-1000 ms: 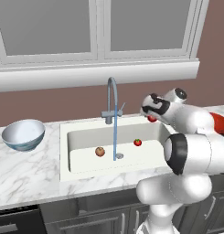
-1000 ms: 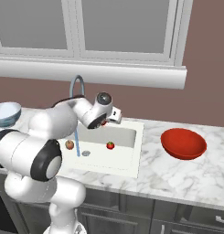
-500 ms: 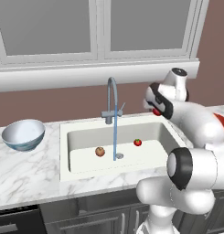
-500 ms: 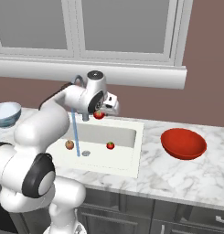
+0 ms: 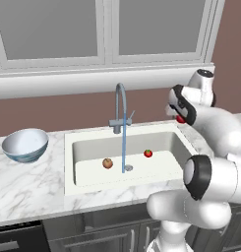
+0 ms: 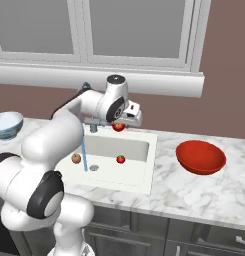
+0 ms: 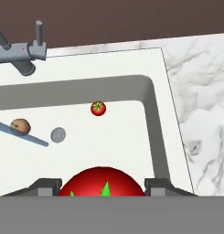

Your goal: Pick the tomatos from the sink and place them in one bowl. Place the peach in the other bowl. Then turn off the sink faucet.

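Observation:
My gripper [image 6: 120, 125] is shut on one tomato [image 7: 102, 182], held in the air above the sink's back right part; in the left base view the gripper [image 5: 180, 118] hangs over the sink's right rim. A second tomato [image 5: 148, 153] lies on the floor of the sink [image 5: 73, 147], and the peach [image 5: 107, 163] rests left of the drain [image 7: 58, 135]. The faucet [image 5: 121, 106] stands at the back with a blue stream of water running. The red bowl [image 6: 200, 156] sits on the counter right of the sink. The white and pale blue bowl [image 5: 25, 144] sits far left.
White marble counter [image 6: 194, 195] runs around the sink, with a brown wall and a window sill [image 5: 92, 81] behind the faucet. My own arm arches over the sink's left half in the right base view.
The arm has risen and swung to the right with the tomato in its grip, from over the sink's middle toward its right rim. The fruits in the sink have stayed put.

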Controlling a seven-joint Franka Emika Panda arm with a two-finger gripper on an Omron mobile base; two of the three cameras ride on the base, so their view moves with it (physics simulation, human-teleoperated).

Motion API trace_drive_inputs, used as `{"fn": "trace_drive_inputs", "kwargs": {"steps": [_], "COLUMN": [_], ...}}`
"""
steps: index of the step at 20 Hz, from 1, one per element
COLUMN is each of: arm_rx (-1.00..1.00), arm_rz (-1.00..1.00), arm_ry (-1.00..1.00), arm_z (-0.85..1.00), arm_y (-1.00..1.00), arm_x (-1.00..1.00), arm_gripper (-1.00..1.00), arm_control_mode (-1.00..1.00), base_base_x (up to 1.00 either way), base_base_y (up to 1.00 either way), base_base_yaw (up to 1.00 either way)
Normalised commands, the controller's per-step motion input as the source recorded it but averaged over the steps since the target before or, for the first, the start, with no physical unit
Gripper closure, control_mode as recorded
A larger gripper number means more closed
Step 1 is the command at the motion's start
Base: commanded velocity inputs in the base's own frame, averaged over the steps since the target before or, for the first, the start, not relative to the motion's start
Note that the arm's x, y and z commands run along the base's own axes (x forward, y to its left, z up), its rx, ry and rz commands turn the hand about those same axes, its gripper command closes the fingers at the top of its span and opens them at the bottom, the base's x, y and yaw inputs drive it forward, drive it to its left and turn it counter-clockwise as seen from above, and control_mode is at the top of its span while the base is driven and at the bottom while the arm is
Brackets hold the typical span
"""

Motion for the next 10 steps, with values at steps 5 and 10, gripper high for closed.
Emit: {"fn": "trace_drive_inputs", "kwargs": {"steps": [5, 10], "arm_rx": [0.00, 0.00], "arm_rz": [0.00, 0.00], "arm_ry": [-0.02, -0.03], "arm_z": [-0.11, -0.07], "arm_y": [-0.58, -0.70], "arm_x": [0.00, 0.00], "arm_gripper": [1.00, 1.00], "arm_control_mode": [-1.00, -1.00], "base_base_x": [0.00, 0.00], "base_base_y": [0.00, 0.00], "base_base_yaw": [0.00, 0.00]}}
